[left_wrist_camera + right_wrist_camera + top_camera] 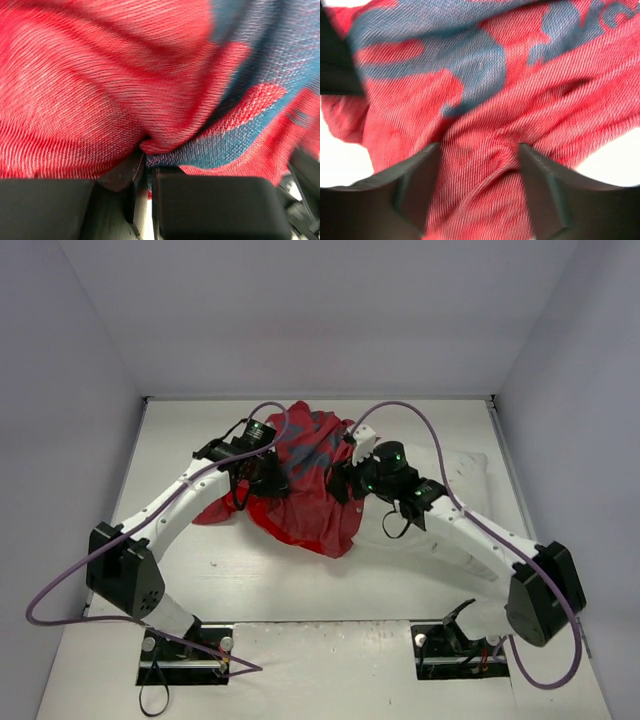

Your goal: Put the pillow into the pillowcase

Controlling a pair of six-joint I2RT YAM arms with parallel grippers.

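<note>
Nearest the arm bases, the worktop (250,570) carries nothing of the task; both arms reach out from there toward its middle, where the work is. The left gripper (146,162) has its jaws pressed together on a small fold of the pillowcase (305,495), and its wrist view shows the red weave puckering into the pinch, with a bluish patch of the cloth's duller side just beside it. The right gripper (477,147) stands partly open, its two fingers on either side of a raised ridge of the same cloth. The fabric lies between them, but they do not look clamped on it.

The pillowcase is a crumpled heap between the two grippers, mostly duller side up, with a flap trailing toward the left arm and a corner hanging toward the near side. Its opening cannot be made out in any view. The pillow (465,465) lies just beyond and to the right, flat on the worktop, partly under the right arm and touching or tucked under the heap's right edge. None of it appears to be inside the cover.

The step in hand looks like getting hold of the pillowcase and spreading it, so the task is at an early stage. Next, the right gripper probably needs to close on its ridge of cloth. The two arms would then draw apart and lift to shake the heap out, so the mouth can be found before the pillow is brought to it. Grabbing both layers at once would hold the mouth shut.
</note>
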